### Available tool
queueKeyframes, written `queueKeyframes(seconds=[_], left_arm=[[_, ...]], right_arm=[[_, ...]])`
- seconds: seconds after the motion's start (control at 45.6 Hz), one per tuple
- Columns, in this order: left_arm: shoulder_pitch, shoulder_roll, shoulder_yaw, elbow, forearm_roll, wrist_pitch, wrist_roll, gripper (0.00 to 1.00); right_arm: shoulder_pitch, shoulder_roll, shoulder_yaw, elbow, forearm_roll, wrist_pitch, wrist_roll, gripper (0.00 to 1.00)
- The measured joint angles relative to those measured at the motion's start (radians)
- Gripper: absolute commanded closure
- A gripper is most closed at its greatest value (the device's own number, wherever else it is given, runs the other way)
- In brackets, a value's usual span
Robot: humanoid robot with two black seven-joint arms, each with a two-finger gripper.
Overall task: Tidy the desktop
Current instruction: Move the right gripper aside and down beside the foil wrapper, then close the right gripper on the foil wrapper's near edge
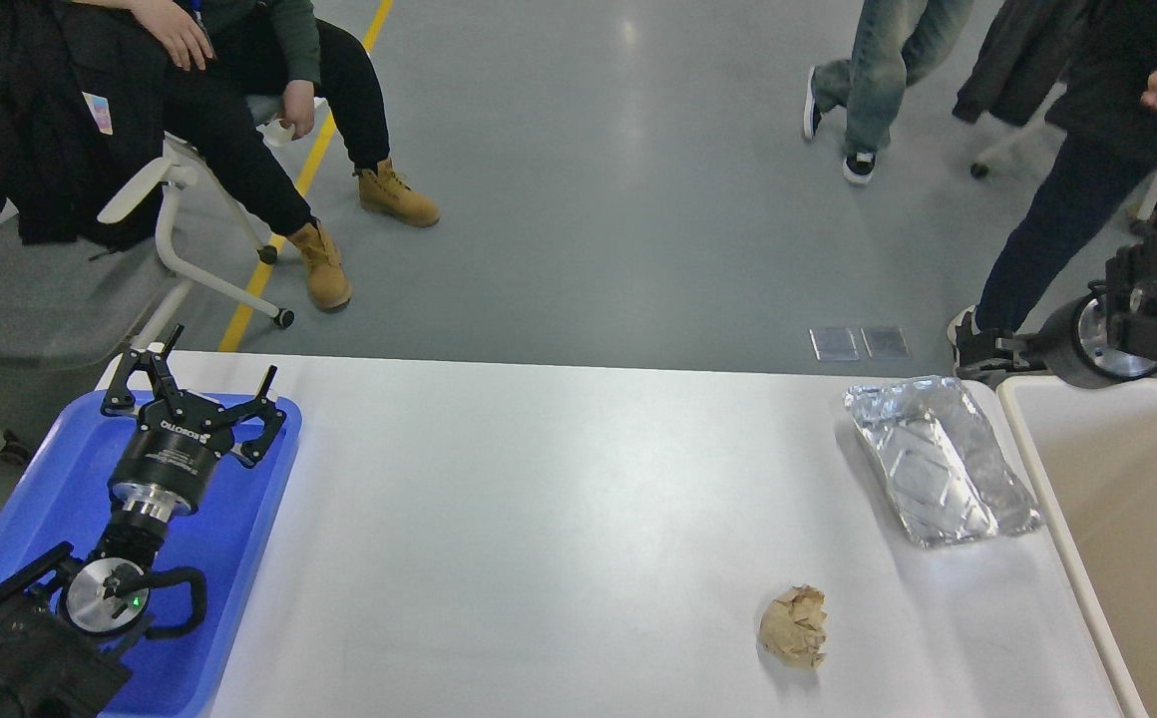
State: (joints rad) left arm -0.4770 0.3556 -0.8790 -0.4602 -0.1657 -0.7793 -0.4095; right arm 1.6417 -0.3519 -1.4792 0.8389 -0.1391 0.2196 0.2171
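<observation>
White, smooth desktop (539,519) spans the view, right of the left gripper (201,387), whose fingers spread open, empty, above a blue tray (259,519). Crumpled paper (794,625) and foil container (938,461) lie far right. Right gripper (982,359): too dark to tell.

A blue plastic tray (259,499) sits at the left edge and a beige bin (1117,519) at the right. Beyond, a seated person (239,90) wears tan boots (394,194); two others stand on the grey floor (588,199).

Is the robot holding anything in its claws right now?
The left gripper is open over the blue tray, with nothing in it. The right gripper is too dark to tell. The foil tray and paper ball lie untouched.
</observation>
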Motion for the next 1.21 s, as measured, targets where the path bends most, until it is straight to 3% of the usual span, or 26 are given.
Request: queueKeyframes(seconds=[0.372, 1.205], left_arm=[[0.0, 0.0, 0.0, 0.0, 0.0, 0.0, 0.0, 0.01], [0.0, 0.0, 0.0, 0.0, 0.0, 0.0, 0.0, 0.01]], right_arm=[[-0.238, 0.001, 0.008, -0.121, -0.01, -0.175, 0.003, 0.0], [-0.592, 0.011, 0.203, -0.382, -0.094, -0.349, 0.007, 0.03]])
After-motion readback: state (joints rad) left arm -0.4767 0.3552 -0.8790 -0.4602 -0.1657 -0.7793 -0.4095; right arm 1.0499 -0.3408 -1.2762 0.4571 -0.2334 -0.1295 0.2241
